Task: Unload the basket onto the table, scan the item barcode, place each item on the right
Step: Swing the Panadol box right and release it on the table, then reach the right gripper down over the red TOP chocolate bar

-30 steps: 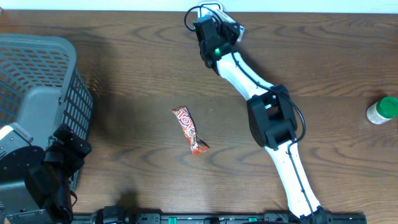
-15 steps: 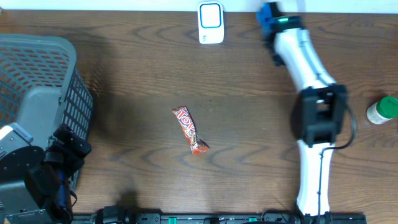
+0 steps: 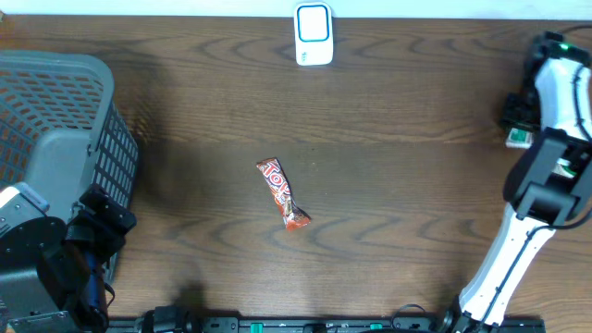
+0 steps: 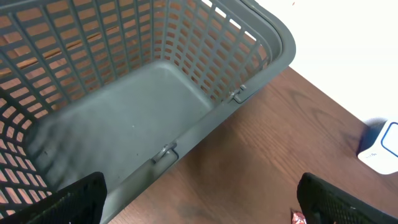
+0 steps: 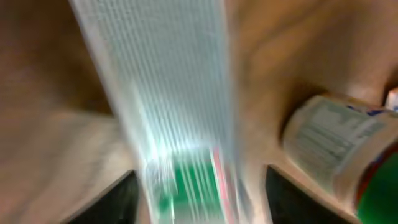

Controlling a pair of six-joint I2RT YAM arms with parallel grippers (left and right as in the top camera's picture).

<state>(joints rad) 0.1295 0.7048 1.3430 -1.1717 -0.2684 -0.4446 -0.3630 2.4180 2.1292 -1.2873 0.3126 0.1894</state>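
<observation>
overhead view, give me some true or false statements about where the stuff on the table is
1. The candy bar lies on the bare table, apart from both arms. True.
2. The candy bar is inside the basket. False: it lies out on the wood, to the right of the basket.
3. The scanner, white and blue, stands by the table's far edge. True.
4. The left gripper is shut on the candy bar. False: its fingers stand wide apart with nothing between them, beside the basket.
</observation>
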